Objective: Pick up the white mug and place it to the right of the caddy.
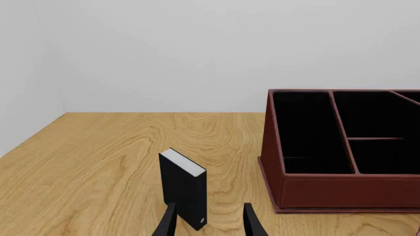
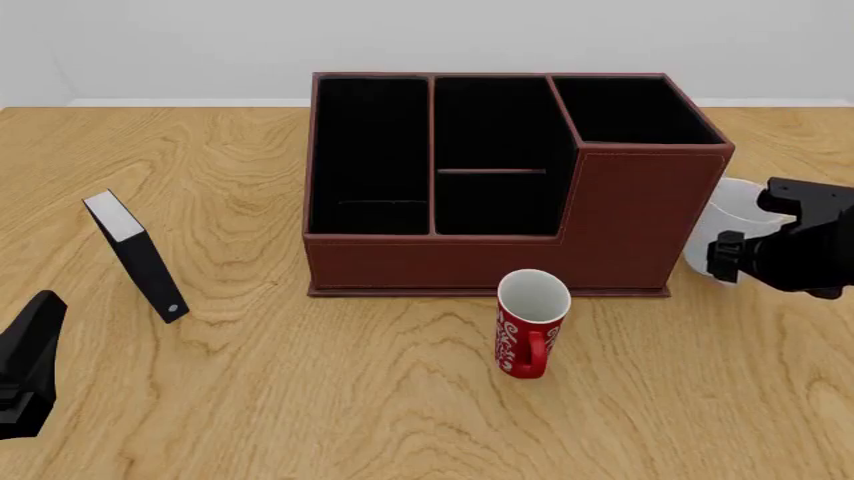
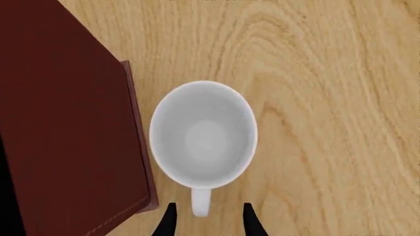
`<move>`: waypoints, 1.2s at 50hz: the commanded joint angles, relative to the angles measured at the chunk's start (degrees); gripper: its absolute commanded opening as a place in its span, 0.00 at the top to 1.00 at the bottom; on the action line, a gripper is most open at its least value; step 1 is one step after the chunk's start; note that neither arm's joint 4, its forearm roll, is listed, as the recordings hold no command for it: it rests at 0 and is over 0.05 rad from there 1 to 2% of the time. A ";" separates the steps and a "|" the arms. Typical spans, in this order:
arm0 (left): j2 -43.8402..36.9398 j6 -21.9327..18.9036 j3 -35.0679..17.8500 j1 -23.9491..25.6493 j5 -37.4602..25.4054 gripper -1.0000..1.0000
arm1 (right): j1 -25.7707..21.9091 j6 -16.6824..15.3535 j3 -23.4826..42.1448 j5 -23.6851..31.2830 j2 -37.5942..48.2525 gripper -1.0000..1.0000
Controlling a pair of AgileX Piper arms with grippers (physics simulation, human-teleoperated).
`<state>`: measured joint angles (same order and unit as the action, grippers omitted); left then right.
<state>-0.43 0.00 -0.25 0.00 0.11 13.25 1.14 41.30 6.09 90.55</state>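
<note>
The white mug (image 3: 203,135) stands upright on the table, close beside the caddy's right wall (image 3: 66,123). My right gripper (image 3: 207,223) hangs above it, open, with one fingertip on each side of the mug's handle (image 3: 201,204) and not touching it. In the front view the white mug (image 2: 710,222) shows just right of the caddy (image 2: 494,180), half hidden by my right arm (image 2: 801,250). My left gripper (image 1: 208,225) is open and empty near the table's left front, pointing at a black slab (image 1: 184,189).
A red mug (image 2: 531,325) with white lettering stands in front of the caddy. The black-and-white slab (image 2: 134,255) stands upright at the left, near my left arm (image 2: 27,360). Bare wooden table (image 2: 334,400) lies around them.
</note>
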 commanded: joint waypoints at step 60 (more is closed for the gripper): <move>0.00 0.00 0.00 0.00 0.00 0.00 | -0.41 0.30 -4.28 2.51 -10.20 0.00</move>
<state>-0.43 0.00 -0.25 0.00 0.11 12.75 1.49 37.43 7.67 82.51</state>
